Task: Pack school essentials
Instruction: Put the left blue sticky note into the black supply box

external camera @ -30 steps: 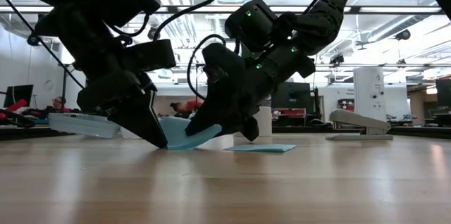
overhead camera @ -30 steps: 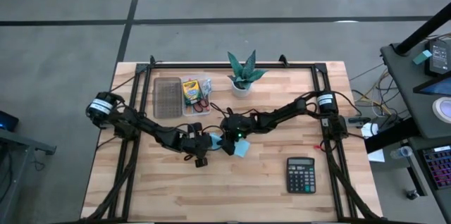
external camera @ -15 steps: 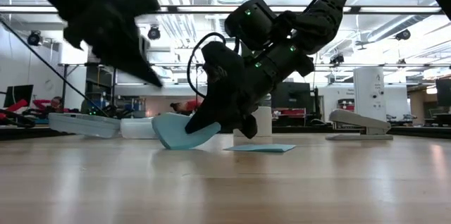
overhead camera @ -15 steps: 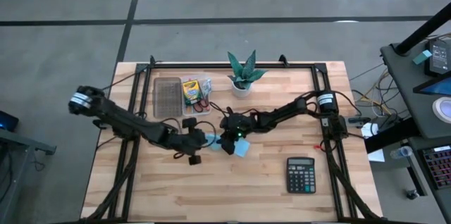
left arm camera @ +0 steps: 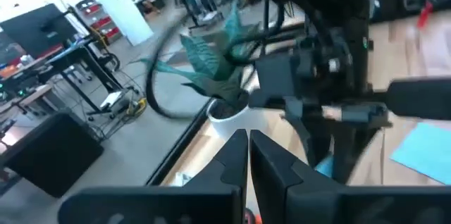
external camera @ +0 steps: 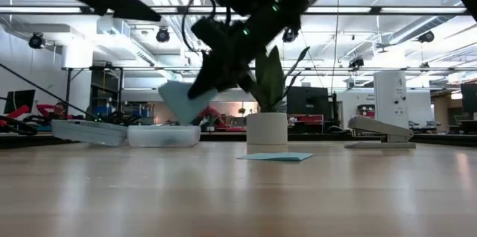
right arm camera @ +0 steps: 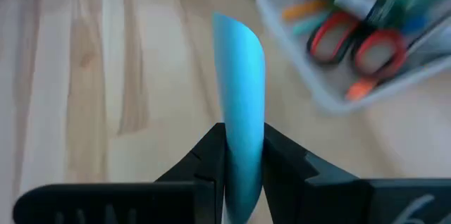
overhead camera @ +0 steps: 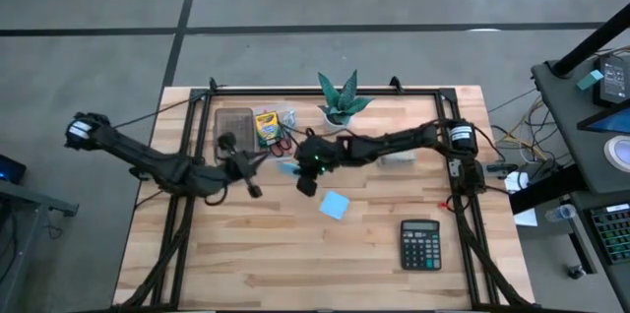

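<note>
The right pincer (right arm camera: 243,155) is squeezing a blue sticky note by one edge, and it bends, so it is probably light and floppy

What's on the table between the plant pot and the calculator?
A loose light-blue sheet lies flat on the wood between the plant pot and the calculator; the high view shows it.

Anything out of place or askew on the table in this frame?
Yes: one light-blue sheet lies loose and skewed on the bare table, away from the clear box of supplies, while the right gripper holds a second, curled blue sheet in its jaws.
</note>
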